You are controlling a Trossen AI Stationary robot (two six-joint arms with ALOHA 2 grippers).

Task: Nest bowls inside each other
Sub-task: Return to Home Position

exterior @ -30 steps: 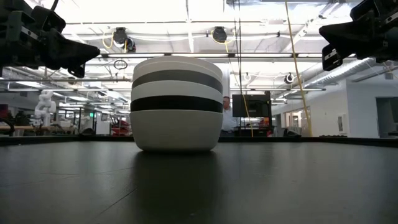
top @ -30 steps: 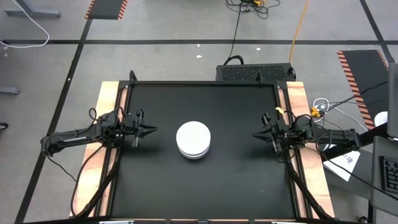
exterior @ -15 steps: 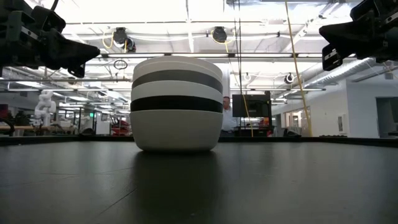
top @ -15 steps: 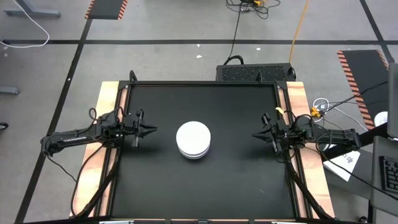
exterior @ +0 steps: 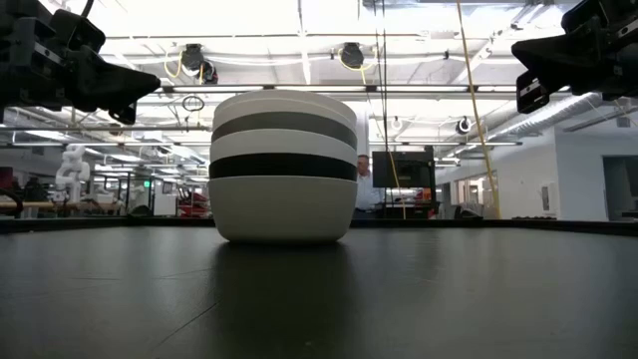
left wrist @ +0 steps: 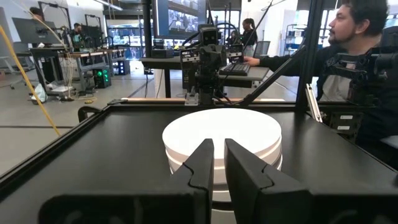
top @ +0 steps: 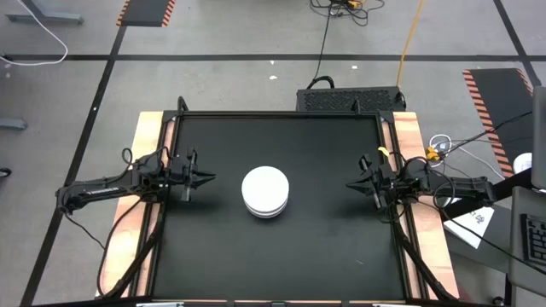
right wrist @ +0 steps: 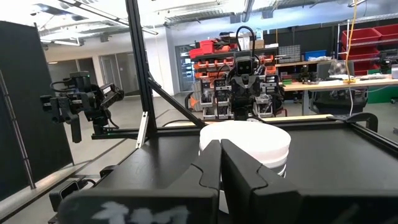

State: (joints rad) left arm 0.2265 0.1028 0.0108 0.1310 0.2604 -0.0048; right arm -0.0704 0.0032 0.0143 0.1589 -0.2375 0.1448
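Observation:
The bowls (top: 265,191) stand nested in one stack at the middle of the black table, its lowest white bowl resting on the tabletop. The low view shows the stack (exterior: 284,167) banded white, grey, white, black, white from the top down. My left gripper (top: 207,179) hovers left of the stack, shut and pointing at it. My right gripper (top: 351,185) hovers right of the stack, shut and pointing at it. Both hang above the tabletop, apart from the bowls. The wrist views show the stack (left wrist: 221,140) (right wrist: 245,142) beyond the shut fingers.
The black table (top: 213,247) has a raised dark frame and wooden side strips (top: 145,136). A dark box (top: 350,99) sits beyond the far edge. A person (left wrist: 354,56) sits beyond the table's right side in the left wrist view. Cables and papers (top: 473,222) lie right of the table.

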